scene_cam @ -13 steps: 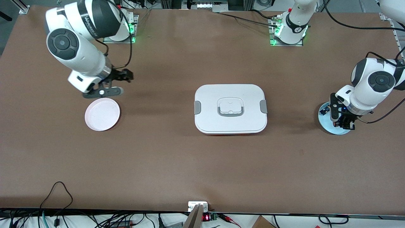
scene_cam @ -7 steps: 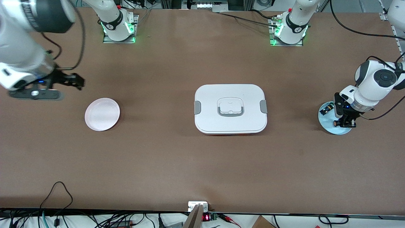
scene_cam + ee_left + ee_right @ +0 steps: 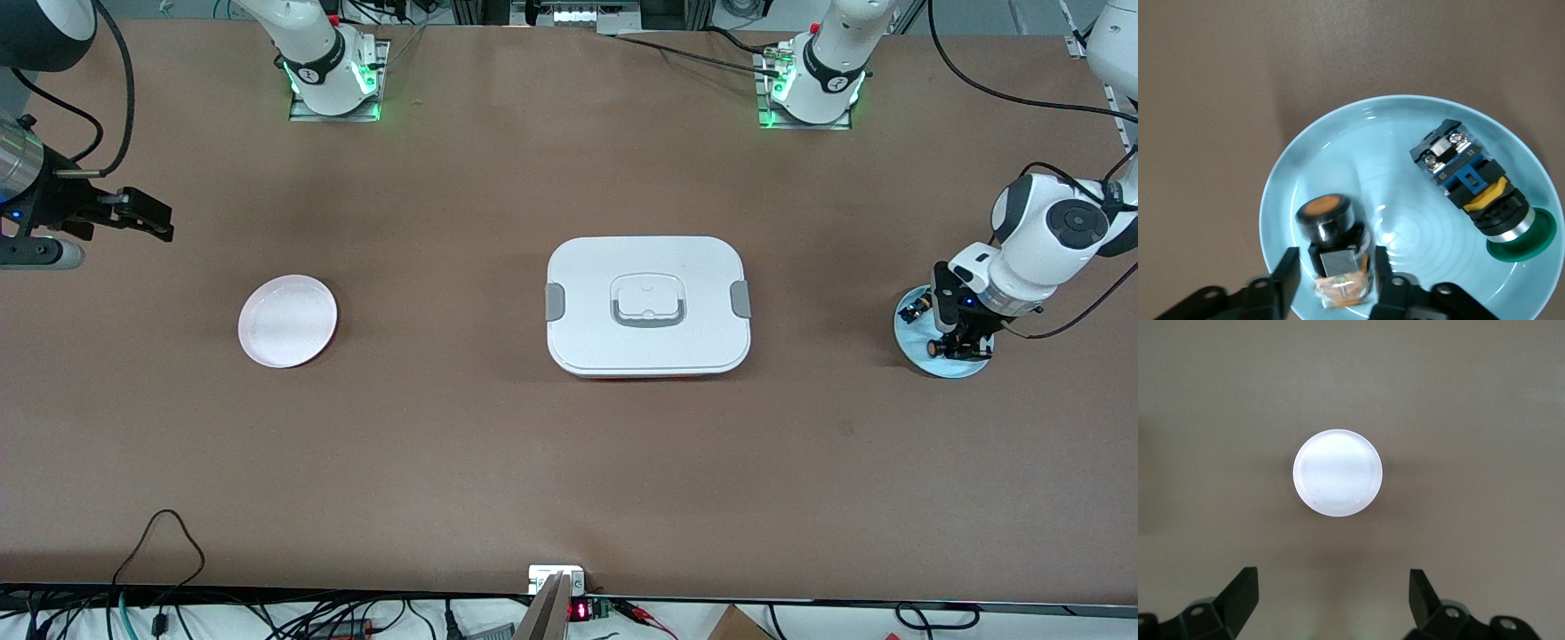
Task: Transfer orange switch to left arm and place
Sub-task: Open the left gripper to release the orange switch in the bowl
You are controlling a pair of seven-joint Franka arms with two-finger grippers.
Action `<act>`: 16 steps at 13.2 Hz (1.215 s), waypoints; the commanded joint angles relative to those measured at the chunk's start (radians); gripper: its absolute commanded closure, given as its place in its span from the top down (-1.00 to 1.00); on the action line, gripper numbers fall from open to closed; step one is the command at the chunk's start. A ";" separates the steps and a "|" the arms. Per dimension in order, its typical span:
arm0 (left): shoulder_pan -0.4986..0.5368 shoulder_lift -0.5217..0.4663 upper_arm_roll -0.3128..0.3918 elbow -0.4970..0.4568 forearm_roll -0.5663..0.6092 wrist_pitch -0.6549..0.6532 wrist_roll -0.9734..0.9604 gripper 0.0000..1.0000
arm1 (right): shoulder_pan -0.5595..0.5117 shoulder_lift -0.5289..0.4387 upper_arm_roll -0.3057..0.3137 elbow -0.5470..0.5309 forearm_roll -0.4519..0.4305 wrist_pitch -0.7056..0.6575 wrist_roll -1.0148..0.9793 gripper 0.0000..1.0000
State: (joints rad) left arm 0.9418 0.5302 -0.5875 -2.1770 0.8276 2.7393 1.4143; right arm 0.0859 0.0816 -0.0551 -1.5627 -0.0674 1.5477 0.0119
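The orange switch (image 3: 1335, 250) rests on a light blue plate (image 3: 1405, 133) at the left arm's end of the table; it also shows in the front view (image 3: 932, 348). My left gripper (image 3: 1333, 267) is low over that plate (image 3: 907, 336), open, one finger on each side of the switch's body, with a small gap on one side. The white box (image 3: 647, 307) stands at the table's middle. My right gripper (image 3: 142, 215) is open and empty, up in the air at the right arm's end of the table; its view (image 3: 1333, 593) looks down on a pink plate (image 3: 1337, 472).
A black switch with a green cap (image 3: 1478, 193) lies on the blue plate beside the orange one, also seen in the front view (image 3: 911, 311). The pink plate (image 3: 287, 320) sits empty on the table between the box and the right gripper.
The right arm has swung away from above the pink plate toward the table's end. The left gripper has shifted slightly over the blue plate and sits around the orange switch.
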 commanded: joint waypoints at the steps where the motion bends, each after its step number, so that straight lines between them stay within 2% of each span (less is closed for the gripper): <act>1: 0.009 -0.004 -0.021 0.017 0.022 -0.041 0.009 1.00 | 0.003 -0.058 -0.003 -0.090 0.026 0.053 -0.015 1.00; 3: 0.020 -0.041 -0.063 0.022 0.010 -0.093 0.008 1.00 | 0.003 -0.161 -0.003 -0.271 0.026 0.220 -0.015 1.00; 5: 0.082 -0.082 -0.189 0.046 -0.042 -0.234 0.002 1.00 | -0.001 -0.160 -0.005 -0.243 0.024 0.182 -0.016 1.00; 6: 0.128 -0.084 -0.289 0.095 -0.111 -0.370 0.002 1.00 | -0.003 -0.151 -0.005 -0.214 0.024 0.152 -0.015 1.00; 7: 0.138 -0.081 -0.349 0.156 -0.163 -0.505 -0.005 1.00 | -0.002 -0.148 -0.005 -0.197 0.024 0.140 -0.013 1.00; 10: 0.066 -0.079 -0.394 0.316 -0.240 -0.792 -0.093 1.00 | -0.003 -0.146 -0.005 -0.192 0.024 0.137 -0.017 1.00; 16: -0.158 -0.079 -0.402 0.549 -0.303 -1.163 -0.406 1.00 | -0.005 -0.137 -0.017 -0.191 0.024 0.138 -0.018 1.00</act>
State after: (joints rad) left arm 0.8490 0.4417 -0.9940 -1.7166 0.5520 1.6786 1.0931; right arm 0.0836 -0.0578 -0.0719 -1.7648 -0.0556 1.6994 0.0117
